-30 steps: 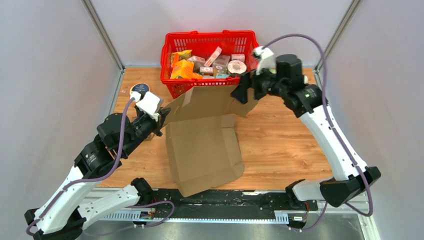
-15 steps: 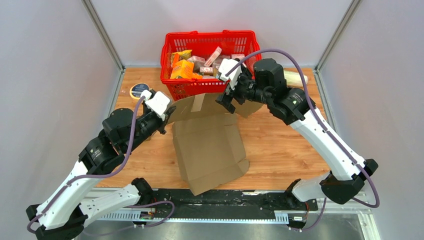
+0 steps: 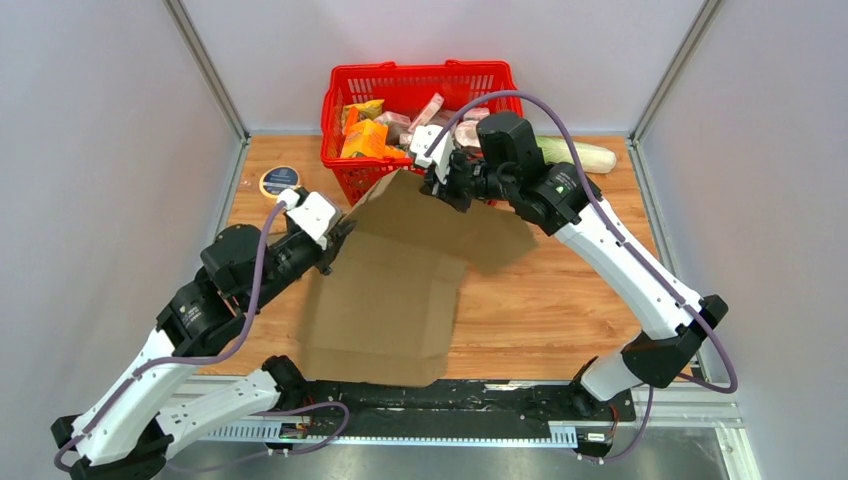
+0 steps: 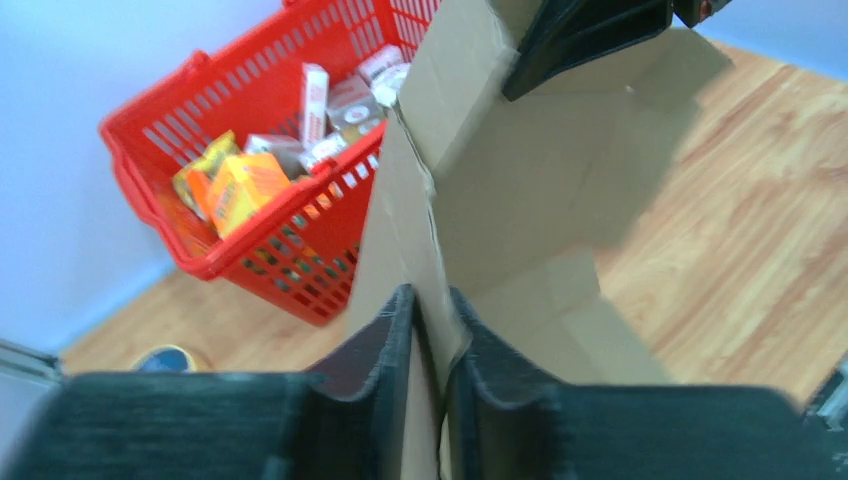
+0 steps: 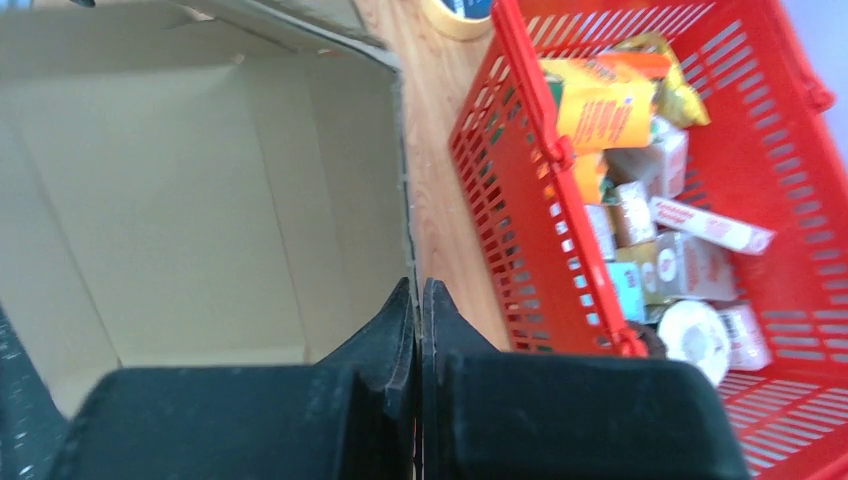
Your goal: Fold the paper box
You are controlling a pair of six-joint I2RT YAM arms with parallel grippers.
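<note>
The brown paper box (image 3: 400,270) is partly opened out, with one panel raised and the rest trailing toward the near edge. My left gripper (image 3: 335,238) holds its left edge; in the left wrist view the fingers (image 4: 430,300) press a cardboard fold (image 4: 530,170) from both sides. My right gripper (image 3: 438,187) grips the raised top edge just in front of the basket. In the right wrist view its jaws (image 5: 418,285) are shut on the thin wall edge, with the pale box interior (image 5: 180,180) to the left.
A red basket (image 3: 420,68) full of small packages stands at the back, close behind the box (image 5: 520,220) (image 4: 290,285). A tape roll (image 3: 279,181) lies at the back left. A pale green and white item (image 3: 580,153) lies at the back right.
My right gripper swung left from the box's right corner and shut on its top edge. The box lifted open and its lower part slid left toward the near edge.
</note>
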